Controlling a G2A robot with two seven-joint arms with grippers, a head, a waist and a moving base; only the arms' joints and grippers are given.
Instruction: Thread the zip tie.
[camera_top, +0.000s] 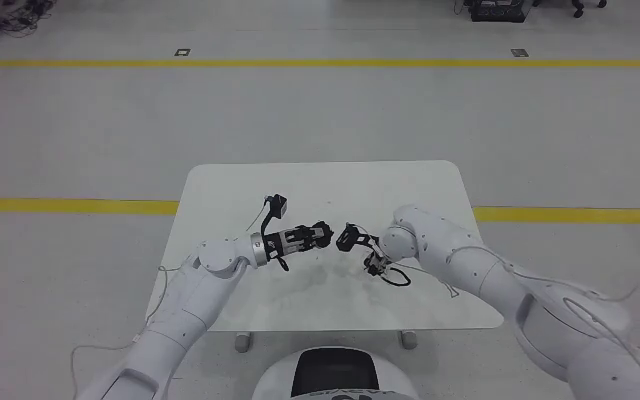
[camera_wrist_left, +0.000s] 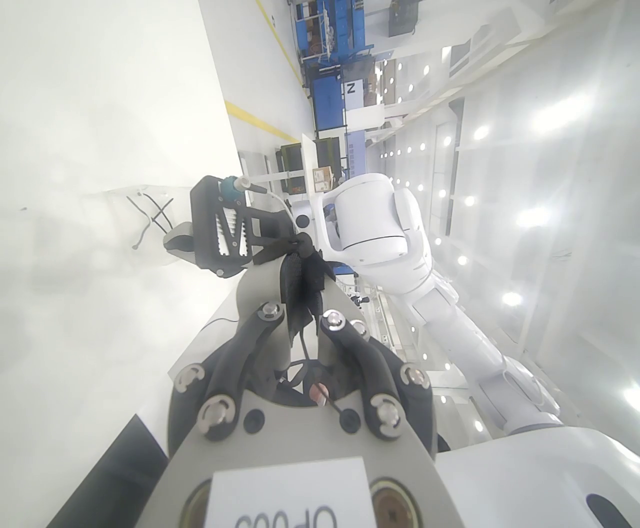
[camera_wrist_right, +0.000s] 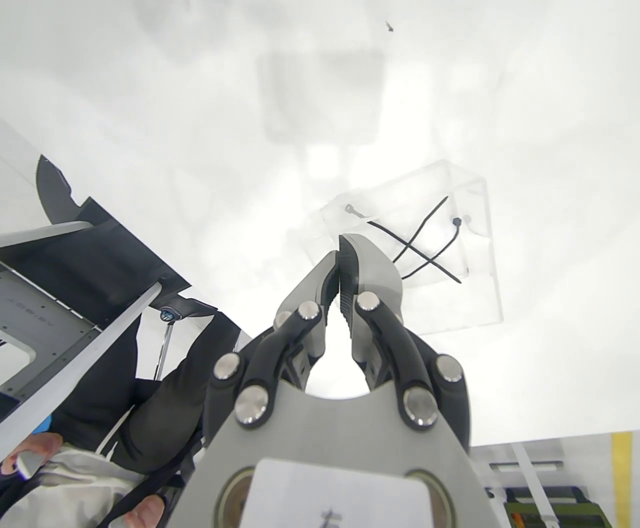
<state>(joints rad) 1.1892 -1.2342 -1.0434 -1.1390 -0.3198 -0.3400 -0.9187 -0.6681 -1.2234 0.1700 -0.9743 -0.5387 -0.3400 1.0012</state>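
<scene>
One white worktop (camera_top: 420, 190) carries one clear box (camera_wrist_right: 480, 300) holding what look like three black zip ties (camera_wrist_right: 425, 255) crossed over each other, and two pincers hang close together above it, the left pincer (camera_top: 328, 232) at nine o'clock of the right pincer (camera_top: 346, 238).

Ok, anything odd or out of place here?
Nothing stands out. Three zip ties lie crossed inside the clear box on the table, none spilled, and the right claw, shut, points toward it.
</scene>
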